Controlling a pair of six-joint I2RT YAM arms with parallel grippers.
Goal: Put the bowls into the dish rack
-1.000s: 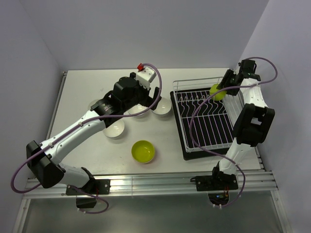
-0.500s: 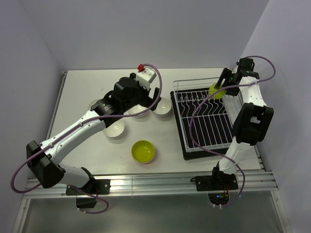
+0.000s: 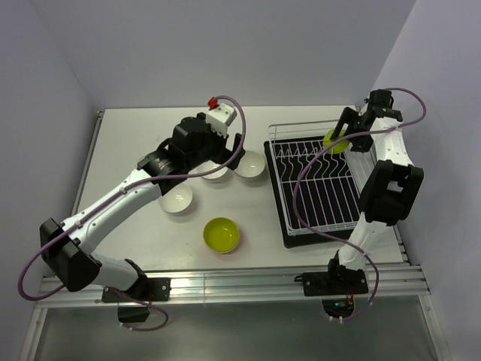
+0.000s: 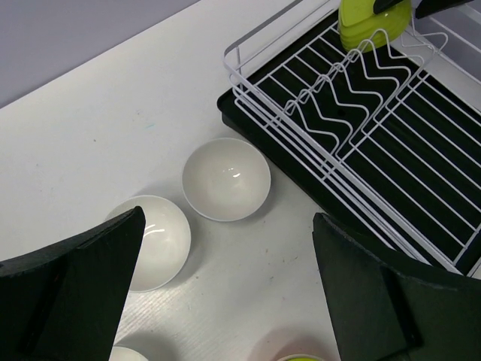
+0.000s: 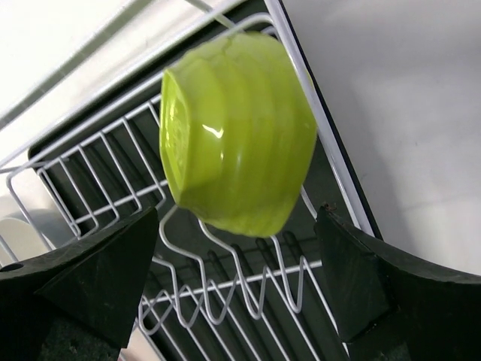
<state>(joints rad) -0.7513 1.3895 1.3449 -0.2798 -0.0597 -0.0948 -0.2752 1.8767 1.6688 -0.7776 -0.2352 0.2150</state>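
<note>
1. One bowl is loaded. The lime green glossy round bowl [image 5: 237,135] stands on its edge among the wavy upright prongs at the far end of the white wire dish rack [image 3: 319,197], which sits on a black tray. It is the only bowl I see in the rack.
2. My right claw [image 5: 237,214] hangs just beside that bowl, its fingers spread wide to either side. They look clear of it, so I judge the bowl released and resting on the wire.
3. Five bowls are left on the white counter [image 3: 128,143]. A second lime green bowl [image 3: 222,234] lies nearest my bases. The first white glossy bowl [image 3: 250,164] is just beside the rack's left edge. The second white bowl [image 3: 216,172] is next to it, half under my left arm. The third white bowl [image 3: 178,200] lies closer to me, and a fourth is partly hidden under my left arm.
4. My left claw [image 4: 228,226] hovers over the white bowls, spread open with nothing in it.
5. I reckon the job is in its early part, with one bowl in and at least five to go. My left arm covers part of the counter, so I cannot tell whether more bowls lie beneath it.
6. The purple cable [image 3: 295,199] from my right arm droops across the rack's left side. It may get in the way when bowls go into the nearer rows.
7. The white bowls sit close together, so lifting one risks nudging its neighbour.
</note>
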